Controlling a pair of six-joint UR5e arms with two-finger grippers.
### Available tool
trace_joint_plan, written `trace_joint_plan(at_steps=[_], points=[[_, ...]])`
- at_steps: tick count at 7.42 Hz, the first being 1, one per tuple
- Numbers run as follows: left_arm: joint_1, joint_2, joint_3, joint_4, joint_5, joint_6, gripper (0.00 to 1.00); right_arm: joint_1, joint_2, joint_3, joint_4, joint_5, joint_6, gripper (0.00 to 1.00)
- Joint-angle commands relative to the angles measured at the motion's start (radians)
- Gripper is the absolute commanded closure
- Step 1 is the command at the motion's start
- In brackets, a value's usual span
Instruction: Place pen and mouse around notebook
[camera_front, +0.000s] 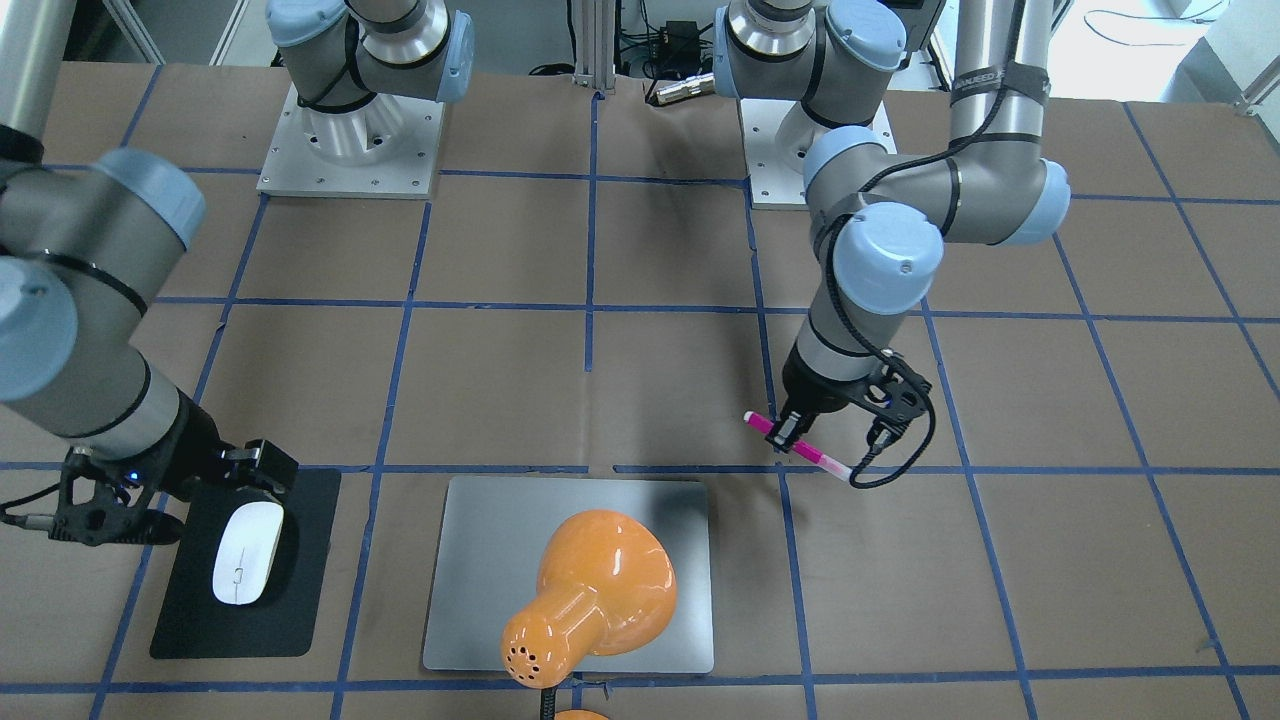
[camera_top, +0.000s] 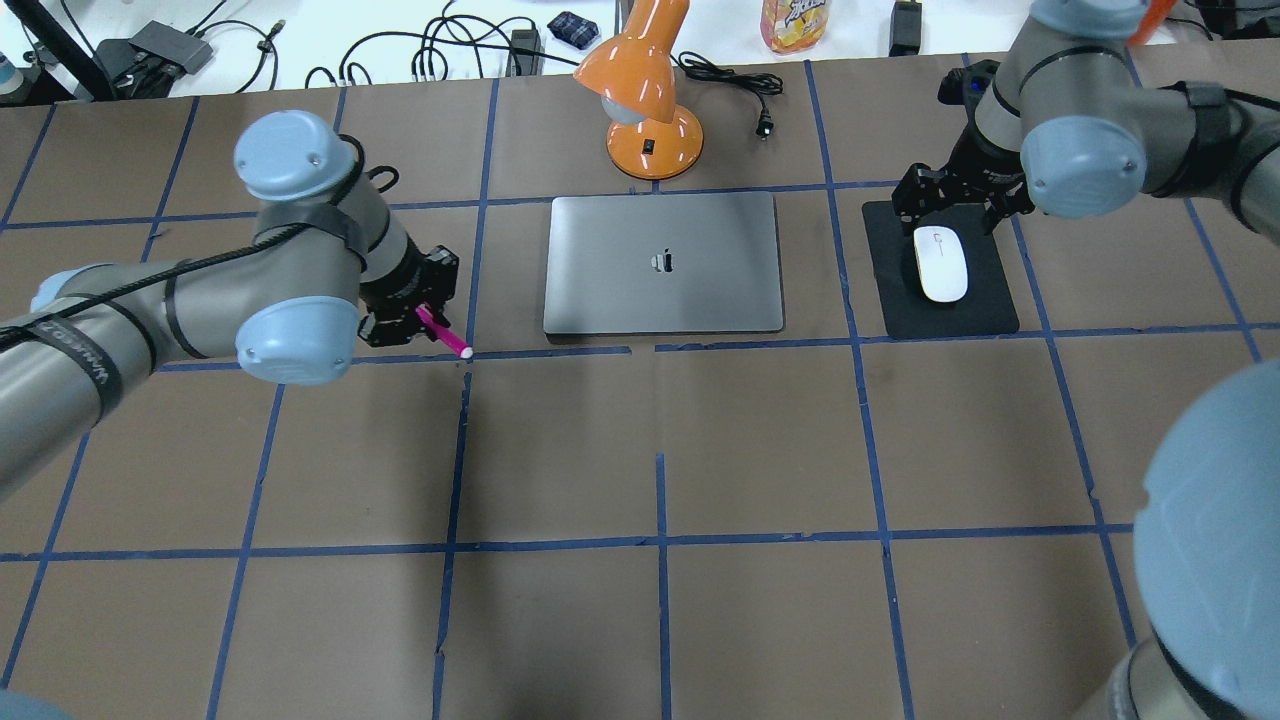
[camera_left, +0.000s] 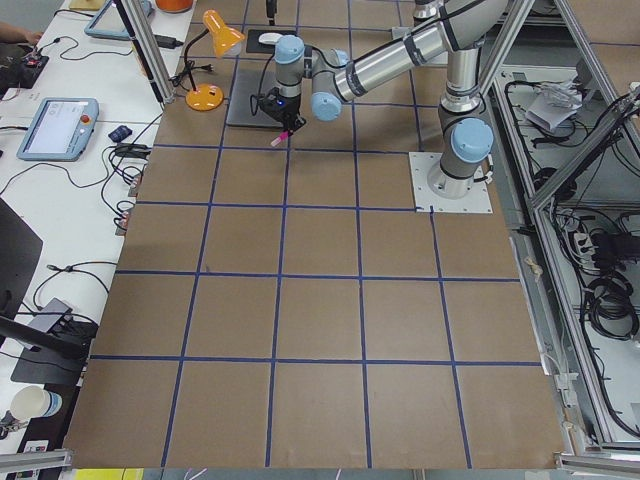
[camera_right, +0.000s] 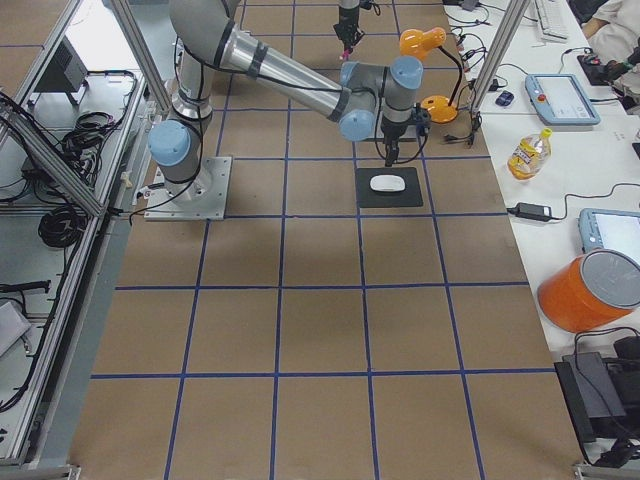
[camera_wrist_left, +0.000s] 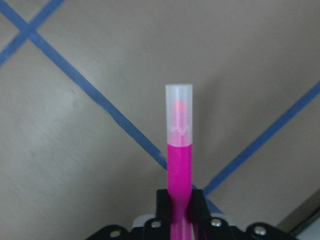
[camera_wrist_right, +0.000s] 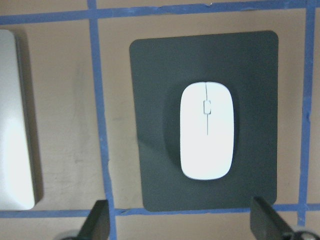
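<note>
The magenta pen (camera_front: 800, 451) is clamped in my left gripper (camera_front: 789, 436), which is shut on it just above the table, a little left of the notebook's near corner in the overhead view. Its pale tip (camera_wrist_left: 178, 112) sticks out over a crossing of blue tape. The silver notebook (camera_top: 700, 290) lies flat at the table's centre back. On a black mat (camera_top: 985, 305) to the notebook's right rests the white mouse (camera_top: 941, 263). My right gripper (camera_wrist_right: 182, 226) hovers open over the mat's far edge, with its fingers (camera_wrist_right: 97, 222) spread wide and apart from the mouse.
An orange desk lamp (camera_top: 645, 100) stands behind the notebook, and its shade (camera_front: 590, 590) hangs over the notebook in the front-facing view. Its cord (camera_top: 745, 95) trails on the table. Cables, tablets and a bottle (camera_right: 527, 152) lie on the side benches.
</note>
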Motion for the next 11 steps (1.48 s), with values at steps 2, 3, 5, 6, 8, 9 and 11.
trace_joint_plan(at_steps=[2, 3, 5, 6, 8, 9, 11], points=[[-0.195, -0.03, 0.001, 0.058, -0.007, -0.43, 1.0, 0.201, -0.258, -0.021, 0.29, -0.108, 0.274, 0.0], [-0.232, -0.047, 0.005, 0.076, -0.01, -0.538, 1.0, 0.229, -0.306, -0.019, 0.312, -0.095, 0.29, 0.0], [-0.298, -0.091, 0.034, 0.081, -0.007, -0.636, 1.0, 0.234, -0.34, -0.03, 0.303, -0.055, 0.278, 0.0], [-0.326, -0.111, 0.047, 0.083, -0.007, -0.702, 1.0, 0.218, -0.335, -0.056, 0.33, -0.05, 0.246, 0.0], [-0.368, -0.126, 0.047, 0.081, -0.007, -0.709, 1.0, 0.213, -0.329, -0.109, 0.361, -0.038, 0.235, 0.0], [-0.369, -0.134, 0.048, 0.084, -0.01, -0.709, 1.0, 0.213, -0.329, -0.119, 0.37, -0.052, 0.235, 0.0], [-0.369, -0.152, 0.048, 0.083, -0.01, -0.707, 0.95, 0.213, -0.327, -0.122, 0.372, -0.052, 0.233, 0.0]])
